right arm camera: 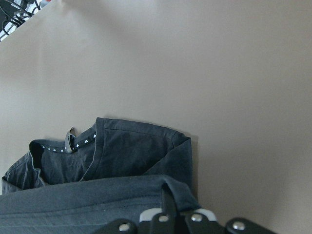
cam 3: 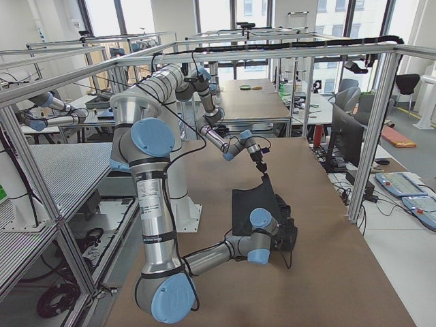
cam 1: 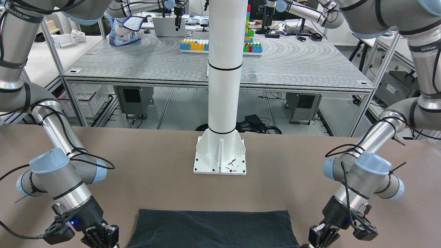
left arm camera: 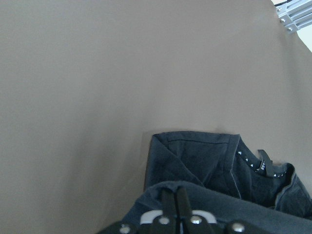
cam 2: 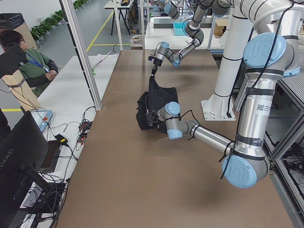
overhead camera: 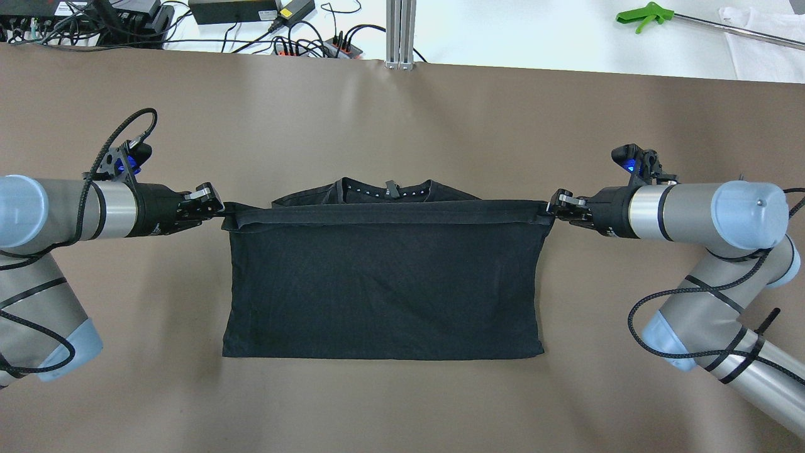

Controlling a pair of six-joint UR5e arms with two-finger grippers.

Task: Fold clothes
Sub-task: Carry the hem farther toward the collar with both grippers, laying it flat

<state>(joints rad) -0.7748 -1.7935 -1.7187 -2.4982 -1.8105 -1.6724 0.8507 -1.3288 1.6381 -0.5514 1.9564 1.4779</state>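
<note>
Left gripper (overhead camera: 220, 208) pinched tight on one hem corner of the black garment (overhead camera: 383, 283), which lies mid-table (overhead camera: 377, 113). Hem lifted taut, just short of the collar (overhead camera: 385, 189). Right gripper (overhead camera: 549, 212) clamped on the opposite corner. Fold judged half done; next: carry hem over collar, lower level, release

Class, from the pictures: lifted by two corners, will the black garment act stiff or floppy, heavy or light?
Probably floppy: the black garment drapes from the edge stretched between left gripper and right gripper. Likely light: two small corner pinches carry it. The middle may sag if they approach.
</note>
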